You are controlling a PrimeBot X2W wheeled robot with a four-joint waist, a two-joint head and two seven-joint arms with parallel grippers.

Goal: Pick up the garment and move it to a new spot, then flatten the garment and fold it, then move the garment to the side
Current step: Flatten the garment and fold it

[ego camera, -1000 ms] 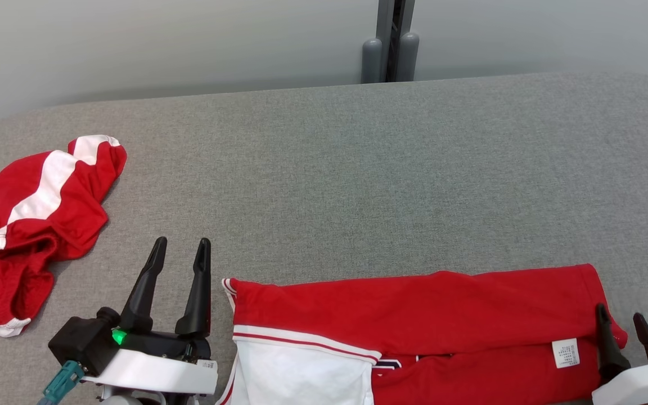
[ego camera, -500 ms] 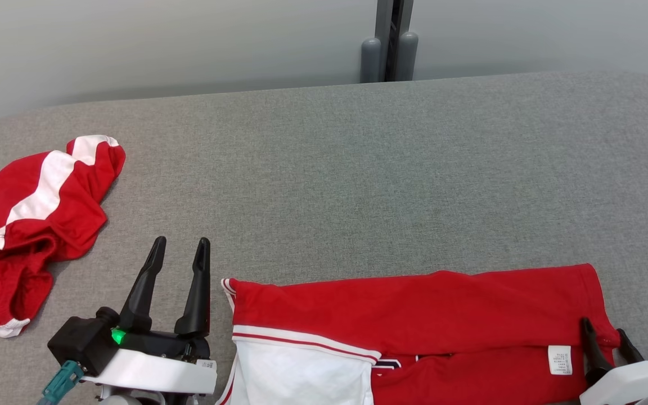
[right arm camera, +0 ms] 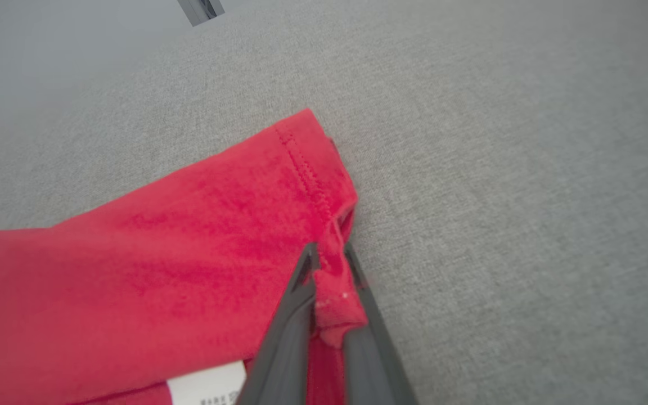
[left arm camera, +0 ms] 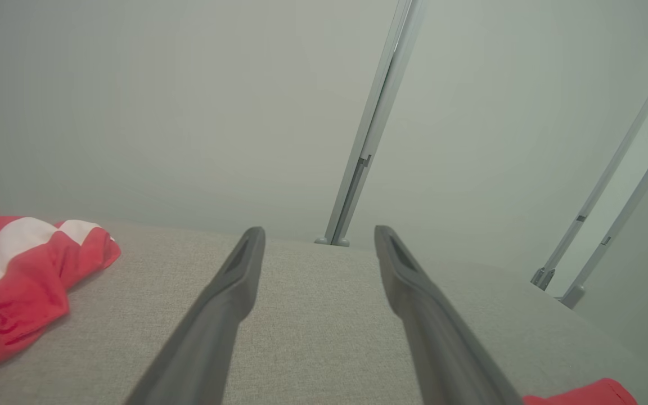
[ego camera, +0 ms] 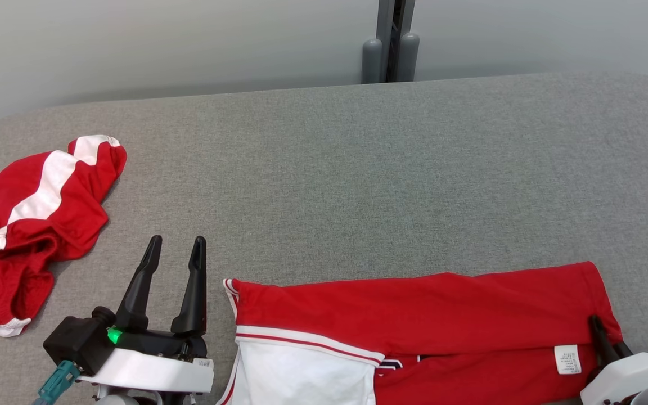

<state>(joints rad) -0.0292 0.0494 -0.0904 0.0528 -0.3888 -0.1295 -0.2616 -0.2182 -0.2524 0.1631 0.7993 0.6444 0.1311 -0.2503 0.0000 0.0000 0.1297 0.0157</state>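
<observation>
**Location.** The garment [ego camera: 425,315], a red jersey with a white panel [ego camera: 301,371], lay folded into a long band along the near edge of the grey desk [ego camera: 358,169], toward the robot's right. One care label [ego camera: 567,359] faced up near the band's right end.

**Grippers.** The right gripper [right arm camera: 327,253] was at the right end of the band. Its fingers [right arm camera: 290,315] were together, clamped on a bunched corner of the garment's stitched hem [right arm camera: 307,169]. The left gripper [ego camera: 176,242] stood just beside the band's left end. Its fingers were apart and held nothing.

**Handling (judged).**
- The fabric appeared thin, light and limp, and not fragile.
- It would keep no shape of its own and would sag from any single hold.
- It would probably drag on the textured desk covering rather than slide.
- A hem or corner was the best place to take hold, since the doubled, stitched layers there resist slipping.
- A hold at each end of the band should keep the fold from opening.

**Count.**
- Garments: two. One was the banded garment. The other was a second garment [ego camera: 37,214], red with a white stripe, crumpled at the desk's left edge and well apart from the first.
- Grippers: two.
</observation>
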